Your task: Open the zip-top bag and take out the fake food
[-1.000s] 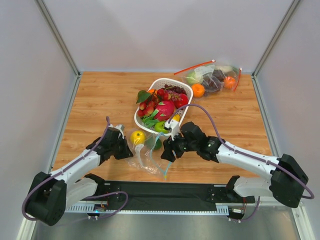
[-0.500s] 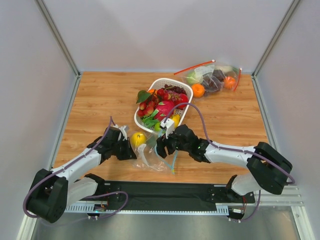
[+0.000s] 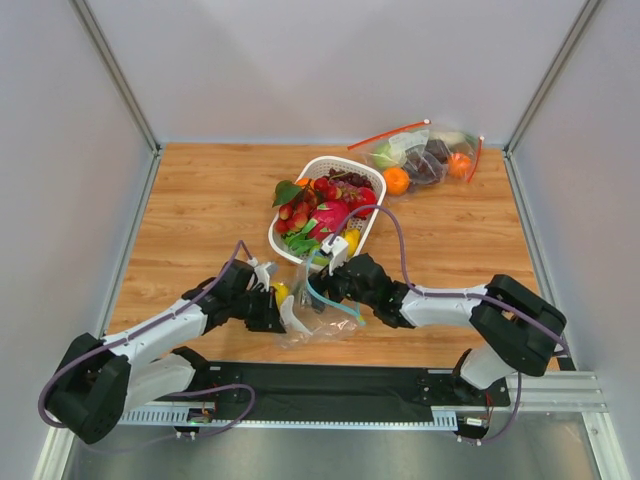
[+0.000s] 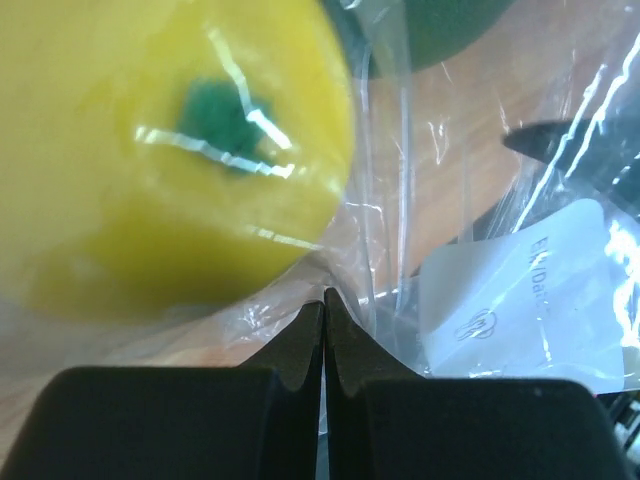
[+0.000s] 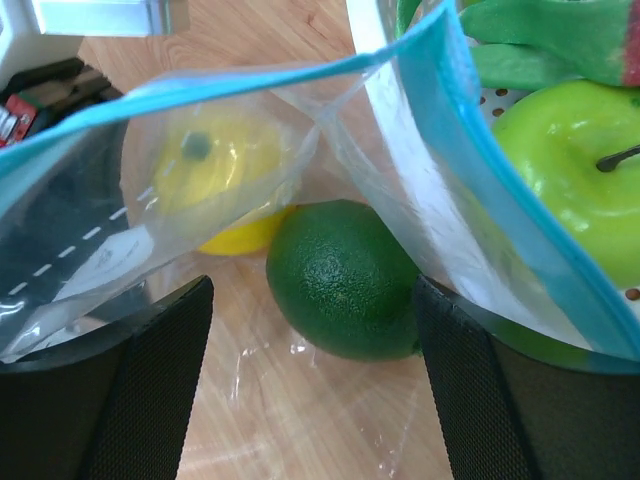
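Now closer together than a second ago: left tool [image 4: 322, 310] clamped on zip-top bag [image 3: 318, 318] film, 6 o'clock of basket [image 3: 325, 160]; right tool [image 5: 312, 290] spread wide. Reads "Dat" on white label [image 4: 520, 290].

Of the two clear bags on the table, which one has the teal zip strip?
The zip-top bag at the near edge, between the left gripper and right gripper. The other bag, at the far right corner, has a red-orange strip.
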Motion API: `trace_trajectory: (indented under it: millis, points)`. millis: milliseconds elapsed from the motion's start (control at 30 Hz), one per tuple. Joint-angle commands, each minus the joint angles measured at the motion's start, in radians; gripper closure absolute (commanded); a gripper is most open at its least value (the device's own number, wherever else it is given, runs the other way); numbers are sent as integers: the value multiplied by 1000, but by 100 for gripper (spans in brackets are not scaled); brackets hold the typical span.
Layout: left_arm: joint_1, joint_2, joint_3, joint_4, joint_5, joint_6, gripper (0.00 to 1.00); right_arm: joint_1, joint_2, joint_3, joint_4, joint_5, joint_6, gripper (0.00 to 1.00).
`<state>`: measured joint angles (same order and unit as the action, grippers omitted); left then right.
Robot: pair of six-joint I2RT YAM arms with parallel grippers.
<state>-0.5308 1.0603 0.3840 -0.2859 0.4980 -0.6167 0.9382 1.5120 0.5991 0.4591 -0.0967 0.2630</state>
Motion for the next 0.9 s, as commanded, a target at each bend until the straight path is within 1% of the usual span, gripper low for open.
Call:
trace_trajectory:
  millis: [0,133,267,500,600,867]
  points:
    - [-37,-17,-10,39,71,-15,100,8,36,11,107,19,19,18]
    - [-72,-20,-13,54,80,-18,100,7,102,31,113,12,35,18]
    - [-84,-22,-19,68,91,-21,100,8,134,36,128,26,51,17]
    - [-100,4,-34,151,175,-37,100,17,186,73,141,18,51,16]
    - [-107,7,-33,160,182,-35,100,37,212,88,127,28,42,16]
    - [-110,-19,-37,152,162,-37,100,96,252,139,18,86,18,17]
